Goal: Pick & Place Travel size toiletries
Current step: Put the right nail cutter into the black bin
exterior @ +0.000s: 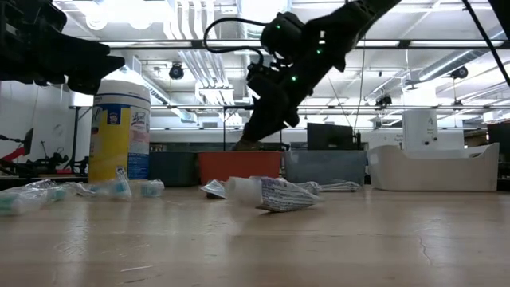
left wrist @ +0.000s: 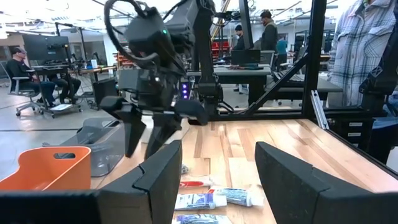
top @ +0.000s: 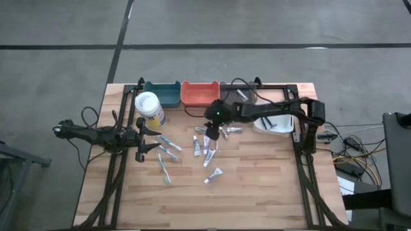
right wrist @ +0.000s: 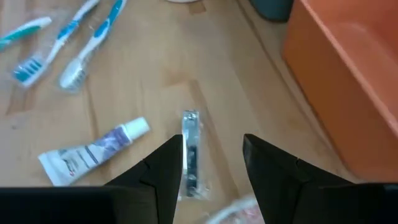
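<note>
The travel size toiletries lie scattered mid-table: white tubes (top: pixel 197 146) (top: pixel 213 174) and teal-blue toothbrushes (top: pixel 168 146) (top: pixel 164 169). My right gripper (top: pixel 210 135) hangs open above their far side, slanting down, near the orange bin (top: pixel 200 94). In the right wrist view a slim silver piece (right wrist: pixel 190 152) lies flat on the wood below the gap between my right fingers (right wrist: pixel 212 155), with a white tube (right wrist: pixel 93 152) beside it; the fingers touch neither. My left gripper (top: pixel 158 140) waits open and level at the table's left, holding nothing (left wrist: pixel 217 168).
Teal (top: pixel 162 94), orange and grey (top: pixel 239 94) bins line the far edge; a white bin (top: pixel 273 123) stands at the right. A wipes canister (top: pixel 149 109) stands by the left gripper. Bare wood lies toward the near edge. People stand in the room beyond the table.
</note>
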You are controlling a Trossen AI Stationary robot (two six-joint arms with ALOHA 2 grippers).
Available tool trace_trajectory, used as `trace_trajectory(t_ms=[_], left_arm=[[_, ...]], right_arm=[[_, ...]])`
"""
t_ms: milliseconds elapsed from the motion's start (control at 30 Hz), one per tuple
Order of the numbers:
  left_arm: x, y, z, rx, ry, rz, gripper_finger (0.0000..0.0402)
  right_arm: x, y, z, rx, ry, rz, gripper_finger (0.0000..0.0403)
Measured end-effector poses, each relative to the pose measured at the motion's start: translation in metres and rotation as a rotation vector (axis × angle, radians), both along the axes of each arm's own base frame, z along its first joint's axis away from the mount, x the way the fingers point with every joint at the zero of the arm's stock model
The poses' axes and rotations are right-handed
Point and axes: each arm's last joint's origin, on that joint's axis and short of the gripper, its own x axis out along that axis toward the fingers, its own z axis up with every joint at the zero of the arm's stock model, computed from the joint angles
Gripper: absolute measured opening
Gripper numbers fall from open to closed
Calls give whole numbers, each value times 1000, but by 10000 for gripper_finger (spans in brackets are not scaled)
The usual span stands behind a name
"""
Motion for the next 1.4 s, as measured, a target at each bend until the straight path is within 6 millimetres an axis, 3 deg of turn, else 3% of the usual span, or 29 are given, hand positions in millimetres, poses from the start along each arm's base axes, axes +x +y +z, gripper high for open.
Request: trace_trajectory(t_ms=[267, 567, 933, 1400], left_arm=[[0, 0, 0, 0, -1, 0, 209], [0, 0, 0, 0, 0, 0, 209], [0, 0, 0, 0, 1, 0, 209], [0, 0, 0, 0, 2, 0, 209]], right_arm=[[-21, -11, 22, 58, 115, 101, 164], [-55, -10, 23, 53, 241, 141, 164], [-90, -13, -11, 101, 359, 111, 164], [-104, -16, -38, 80, 374, 130, 164]])
